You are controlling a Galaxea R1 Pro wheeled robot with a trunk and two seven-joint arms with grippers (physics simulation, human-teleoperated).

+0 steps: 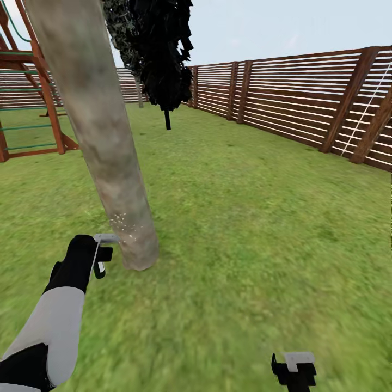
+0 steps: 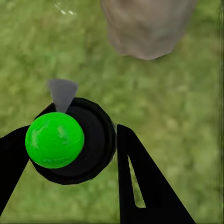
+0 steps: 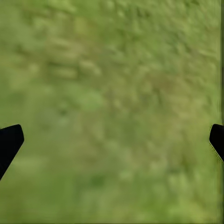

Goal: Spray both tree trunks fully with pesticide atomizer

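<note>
Green-capped atomizer (image 2: 63, 142) in left pincer (image 2: 70, 154), trunk (image 1: 109, 147) near

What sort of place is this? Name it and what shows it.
Likely a fenced garden: grass lawn, slatted wooden fence, a thick tree trunk, and a wooden climbing frame at the back.

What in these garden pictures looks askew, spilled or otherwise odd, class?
Nothing looks damaged. The tree trunk leans in the head view, likely camera tilt. White specks dot its base near the atomizer in the left claw.

tree trunk (image 1: 103, 136) top cut off, atomizer (image 2: 70, 142) body hidden under its cap
</note>
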